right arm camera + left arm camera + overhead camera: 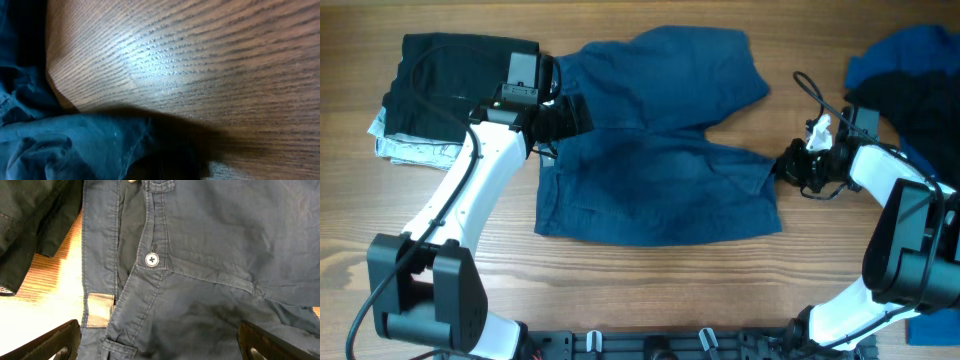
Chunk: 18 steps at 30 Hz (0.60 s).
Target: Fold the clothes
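Dark navy trousers lie spread flat in the middle of the table, waistband to the left and two short legs to the right. My left gripper is open and hovers over the waistband; the left wrist view shows its fingers wide apart above the fly and the small button. My right gripper is at the hem of the near leg. In the right wrist view its fingers look closed together on the bunched hem of the trousers.
A folded black garment sits on a pale patterned one at the back left. A pile of royal blue and black clothes lies at the back right. More blue fabric is at the front right edge.
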Available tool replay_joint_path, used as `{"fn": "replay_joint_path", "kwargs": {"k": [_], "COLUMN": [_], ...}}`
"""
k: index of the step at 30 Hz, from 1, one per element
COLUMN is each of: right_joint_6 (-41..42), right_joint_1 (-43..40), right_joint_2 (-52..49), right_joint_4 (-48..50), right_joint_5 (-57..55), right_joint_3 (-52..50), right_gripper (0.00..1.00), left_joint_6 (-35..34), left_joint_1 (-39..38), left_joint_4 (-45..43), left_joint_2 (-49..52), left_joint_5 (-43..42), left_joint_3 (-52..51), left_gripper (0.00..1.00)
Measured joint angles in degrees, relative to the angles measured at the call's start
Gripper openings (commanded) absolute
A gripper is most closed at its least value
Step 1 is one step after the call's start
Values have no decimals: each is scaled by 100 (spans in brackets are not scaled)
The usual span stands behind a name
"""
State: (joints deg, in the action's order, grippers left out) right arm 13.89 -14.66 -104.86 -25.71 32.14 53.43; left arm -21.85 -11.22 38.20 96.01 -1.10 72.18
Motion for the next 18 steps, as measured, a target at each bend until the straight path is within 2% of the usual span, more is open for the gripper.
{"fn": "replay_joint_path", "kwargs": {"k": [12, 18], "right_joint_6": [-96, -199], "right_joint_1": [28, 26], "right_joint_2": [-39, -374], "right_joint_4": [1025, 2031], "right_joint_5": [-391, -280], "right_joint_3": [-170, -142], "right_gripper": [4, 4], "left_joint_6": [0, 0], "left_joint_1": [0, 0], "left_joint_4": [-20, -24], "left_joint_2": [0, 0], "left_joint_5": [170, 175], "left_joint_3": [0, 0], "left_gripper": [100, 100]}}
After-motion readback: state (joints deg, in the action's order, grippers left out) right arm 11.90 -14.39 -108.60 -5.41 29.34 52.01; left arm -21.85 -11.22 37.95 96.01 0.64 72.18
